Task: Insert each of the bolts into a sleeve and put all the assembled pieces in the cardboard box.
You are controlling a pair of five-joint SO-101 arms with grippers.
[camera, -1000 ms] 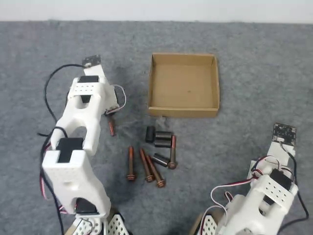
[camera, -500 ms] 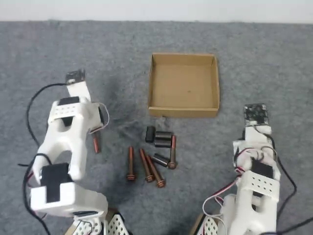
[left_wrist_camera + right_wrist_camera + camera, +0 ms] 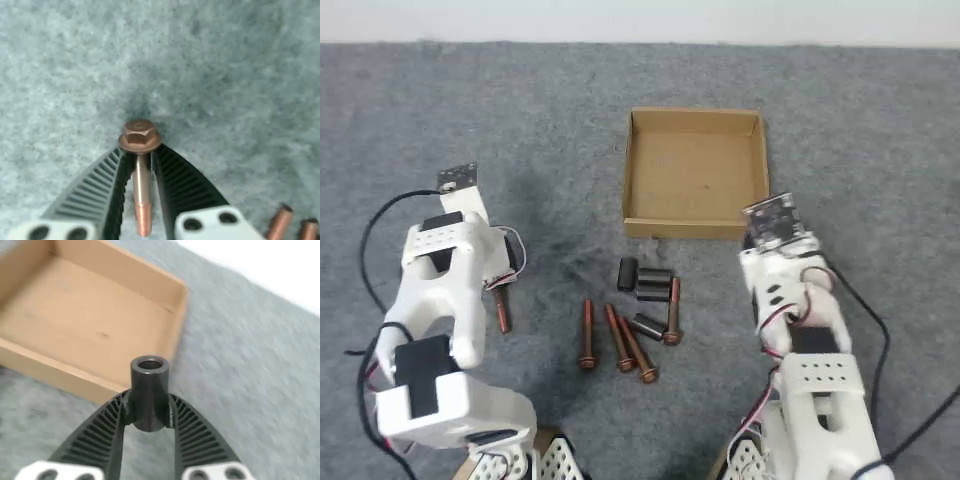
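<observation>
At the lower left of the high view, the left arm [image 3: 440,300] has its left jaws pinching a copper bolt [image 3: 141,172] by the shank. The hexagonal head sticks out past the tips, close over the grey surface [image 3: 880,130]. At the lower right, the right arm [image 3: 800,330] has its right jaws clamped on a black sleeve [image 3: 149,392], with the open bore facing away from the wrist. In the lower middle, between the arms, three loose bolts [image 3: 618,338] lie side by side. A fourth bolt [image 3: 673,310] lies just right of them, and a lone sleeve [image 3: 646,326] rests between it and the three. Just above these, three more sleeves [image 3: 645,282] sit clustered together. Farther up, at the upper middle, the cardboard box [image 3: 695,228] sits open-topped.
</observation>
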